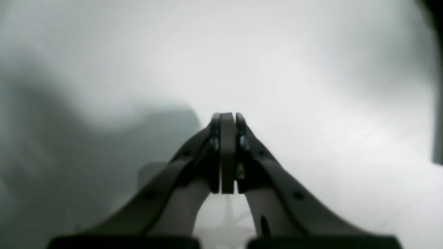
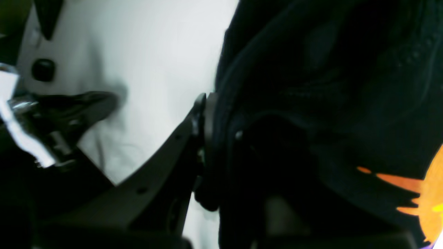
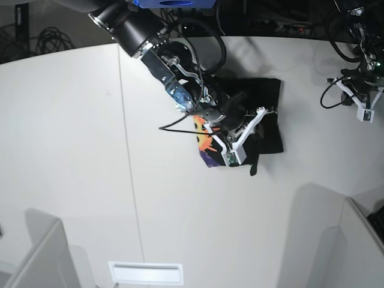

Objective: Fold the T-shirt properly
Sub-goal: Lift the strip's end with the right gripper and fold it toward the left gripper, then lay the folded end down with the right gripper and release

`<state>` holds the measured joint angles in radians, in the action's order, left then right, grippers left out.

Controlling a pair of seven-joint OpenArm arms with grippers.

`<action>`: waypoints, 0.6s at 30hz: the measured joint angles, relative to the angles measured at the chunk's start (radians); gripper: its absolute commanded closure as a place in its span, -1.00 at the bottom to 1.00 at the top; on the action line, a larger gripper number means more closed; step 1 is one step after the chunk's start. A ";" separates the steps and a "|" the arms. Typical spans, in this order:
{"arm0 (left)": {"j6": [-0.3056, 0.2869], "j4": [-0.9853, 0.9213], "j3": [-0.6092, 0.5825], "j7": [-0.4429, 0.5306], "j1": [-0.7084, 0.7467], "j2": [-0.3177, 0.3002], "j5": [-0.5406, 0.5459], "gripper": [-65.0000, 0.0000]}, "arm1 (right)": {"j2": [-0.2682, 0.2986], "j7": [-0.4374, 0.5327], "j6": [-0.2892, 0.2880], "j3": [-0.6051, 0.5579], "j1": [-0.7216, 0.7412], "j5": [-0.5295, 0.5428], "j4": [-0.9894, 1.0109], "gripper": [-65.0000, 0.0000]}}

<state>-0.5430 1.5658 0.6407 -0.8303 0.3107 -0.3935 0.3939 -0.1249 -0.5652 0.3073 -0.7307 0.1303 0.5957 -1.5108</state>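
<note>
1. While pinched on a fold of the large black cloth T-shirt (image 3: 264, 114), with its orange-yellow sun print (image 2: 429, 200) showing, keep the right gripper (image 3: 237, 141) clamped; bunched mid white table (image 3: 72, 150)
2. Carry the held layer across the T-shirt's far edge, low and taut
3. Release only once edges line up
4. Leave the left gripper (image 1: 227, 119), pressed together and empty, well away from the T-shirt

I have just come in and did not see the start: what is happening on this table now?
A two-armed robot is folding a black T-shirt on the white table. The right gripper is shut on a fold of the cloth, and the shirt lies bunched under it with part of its orange print showing. The left gripper is shut and empty, off to the side, away from the shirt.
</note>
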 measured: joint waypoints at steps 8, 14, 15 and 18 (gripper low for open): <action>0.000 -0.001 0.017 0.002 -0.003 -0.003 0.002 1.00 | -0.003 0.044 0.000 -0.010 0.011 0.000 0.084 1.00; 0.000 -0.002 0.017 0.003 -0.003 -0.002 0.003 1.00 | -0.006 0.042 0.000 -0.016 0.019 0.002 0.111 0.44; 0.000 -0.002 0.017 0.003 -0.003 -0.002 0.002 1.00 | -0.005 0.043 0.000 -0.016 0.021 0.002 0.111 0.31; 0.000 -0.002 0.017 0.003 -0.003 -0.002 0.002 1.00 | -0.006 0.043 0.000 -0.016 0.021 0.000 0.111 -0.02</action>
<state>-0.5430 1.5642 0.6579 -0.8276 0.3077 -0.3950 0.3962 -0.1307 -0.5224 0.3073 -0.7464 0.1509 0.5957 -1.3998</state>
